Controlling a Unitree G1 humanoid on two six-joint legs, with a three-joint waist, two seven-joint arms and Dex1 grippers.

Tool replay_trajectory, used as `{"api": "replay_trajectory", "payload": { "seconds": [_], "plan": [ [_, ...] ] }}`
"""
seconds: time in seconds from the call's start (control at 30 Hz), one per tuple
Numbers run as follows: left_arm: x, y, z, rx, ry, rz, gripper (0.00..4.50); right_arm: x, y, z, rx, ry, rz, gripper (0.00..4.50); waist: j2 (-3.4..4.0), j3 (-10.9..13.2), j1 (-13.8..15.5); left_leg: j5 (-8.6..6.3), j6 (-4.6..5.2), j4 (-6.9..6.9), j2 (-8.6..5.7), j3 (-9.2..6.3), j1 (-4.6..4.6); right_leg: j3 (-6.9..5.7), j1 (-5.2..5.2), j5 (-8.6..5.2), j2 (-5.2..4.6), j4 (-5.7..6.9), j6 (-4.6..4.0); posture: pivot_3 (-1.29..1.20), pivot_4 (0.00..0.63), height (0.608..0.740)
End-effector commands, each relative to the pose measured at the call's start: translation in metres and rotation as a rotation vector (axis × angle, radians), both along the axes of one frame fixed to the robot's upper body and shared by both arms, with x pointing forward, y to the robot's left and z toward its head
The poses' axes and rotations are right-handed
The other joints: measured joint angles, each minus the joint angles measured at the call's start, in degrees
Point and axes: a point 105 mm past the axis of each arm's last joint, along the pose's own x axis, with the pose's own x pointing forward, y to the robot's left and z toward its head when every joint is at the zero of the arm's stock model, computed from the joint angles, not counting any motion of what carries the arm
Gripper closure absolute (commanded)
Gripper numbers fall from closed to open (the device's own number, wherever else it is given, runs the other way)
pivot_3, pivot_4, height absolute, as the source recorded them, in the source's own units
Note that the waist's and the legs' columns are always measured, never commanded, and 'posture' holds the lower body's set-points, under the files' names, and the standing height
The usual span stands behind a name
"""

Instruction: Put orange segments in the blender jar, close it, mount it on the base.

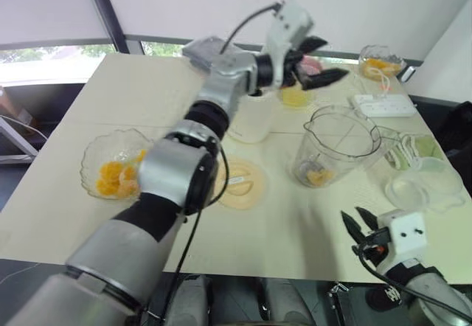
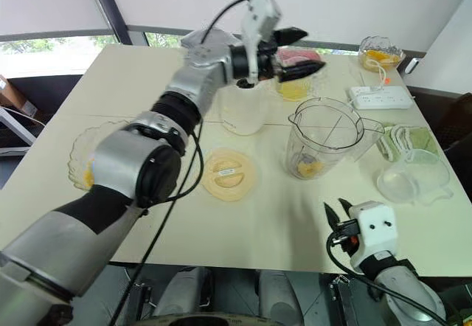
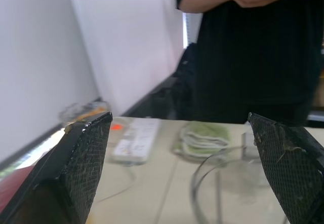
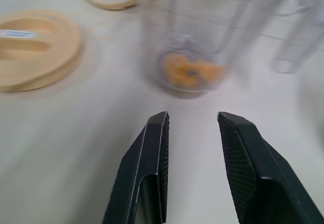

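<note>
The left arm reaches far out over the tabletop (image 1: 66,215), high up and past the jar (image 1: 341,145). Its gripper (image 1: 318,62) points sideways, and its two fingers are wide apart with nothing between them. It hangs in the air above the far side of the jar, near the base (image 1: 253,116).

The right arm is low, at the near edge of the tabletop, on the near side of the jar. Its gripper (image 1: 355,225) points toward the jar. Its fingers (image 4: 152,153) are a little apart and hold nothing.

The jar stands upright with no lid on. A few orange segments (image 4: 191,72) lie at its bottom, around the blades. The lid (image 1: 240,182) lies flat on the tabletop, just to the left of the jar. The base stands behind the lid, to the left of the jar and farther back. It has nothing on top.

A glass bowl (image 1: 94,156) sits far to the left of the jar, with more orange segments in it. A small cup (image 1: 296,97) of yellow stuff stands behind the jar. Another bowl (image 1: 381,62) with orange bits is far behind the jar, near a white power strip (image 1: 383,105).

A person (image 3: 253,51) in dark clothes stands beyond the tabletop with hands folded.
</note>
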Motion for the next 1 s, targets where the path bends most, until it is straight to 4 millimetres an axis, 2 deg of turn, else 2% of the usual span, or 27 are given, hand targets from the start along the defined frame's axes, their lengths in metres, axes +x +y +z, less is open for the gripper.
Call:
{"api": "replay_trajectory", "payload": {
  "seconds": [0.03, 0.1, 0.27, 0.43, 0.6, 0.7, 0.8, 1.0],
  "plan": [
    [0.002, 0.020, -0.026, 0.067, -0.044, 0.002, 0.03, -0.002, -0.022, 0.016, -0.054, -0.092, -0.121, 2.96, 0.03, 0.0, 0.0, 0.00, 0.00, 0.01, 0.00, -0.01, 0.00, -0.01, 0.01, 0.00, 0.00, 0.00, 0.00, 0.00, 0.150, 0.740],
    [0.000, 0.041, -0.053, 0.117, -0.028, -0.029, 0.03, -0.004, -0.033, 0.020, -0.061, -0.125, -0.210, 2.96, 0.04, 0.0, -0.1, 0.00, 0.00, 0.01, 0.00, 0.00, 0.01, 0.00, 0.02, 0.00, -0.01, 0.03, 0.01, 0.00, 0.150, 0.740],
    [-0.016, 0.057, -0.098, 0.154, 0.029, -0.096, 0.03, -0.013, -0.056, 0.029, -0.047, -0.176, -0.358, 2.96, 0.05, 0.0, 0.2, 0.01, -0.01, 0.01, 0.02, -0.03, -0.03, -0.04, -0.04, 0.01, -0.07, 0.16, 0.01, 0.00, 0.150, 0.740],
    [-0.031, 0.058, -0.141, 0.215, 0.050, -0.087, 0.03, -0.024, -0.090, 0.034, -0.007, -0.226, -0.566, 2.96, 0.01, 0.0, 0.1, 0.01, -0.01, 0.04, 0.01, -0.03, 0.02, -0.01, 0.01, 0.02, -0.16, 0.18, 0.02, 0.00, 0.150, 0.740],
    [-0.045, 0.046, -0.153, 0.191, 0.077, -0.097, 0.03, -0.032, -0.123, 0.032, 0.067, -0.234, -0.721, 2.96, 0.04, 0.0, 0.1, 0.00, 0.00, 0.02, 0.05, -0.08, -0.01, -0.11, 0.01, 0.02, -0.12, 0.18, 0.02, 0.00, 0.150, 0.740],
    [-0.046, 0.047, -0.154, 0.183, 0.079, -0.071, 0.00, -0.029, -0.129, 0.026, 0.044, -0.209, -0.732, 2.07, 0.10, -0.1, 0.0, 0.00, -0.01, 0.03, 0.01, -0.07, 0.05, -0.10, 0.02, 0.02, -0.14, 0.27, 0.03, 0.00, 0.150, 0.740],
    [-0.043, 0.053, -0.157, 0.179, 0.089, -0.026, 0.00, -0.023, -0.136, 0.018, 0.042, -0.193, -0.756, 0.63, 0.22, -0.1, -0.4, 0.00, 0.00, 0.03, 0.01, -0.06, 0.22, 0.01, 0.06, 0.02, -0.12, 0.40, 0.02, 0.00, 0.150, 0.740],
    [-0.044, 0.062, -0.160, 0.171, 0.101, 0.029, 0.00, -0.017, -0.145, -0.003, 0.084, -0.152, -0.798, 0.63, 0.26, -0.2, -0.5, 0.00, 0.00, 0.01, 0.02, -0.02, 0.80, 0.14, 0.44, -0.04, -0.06, 0.61, -0.07, 0.00, 0.150, 0.740]
  ]
}}
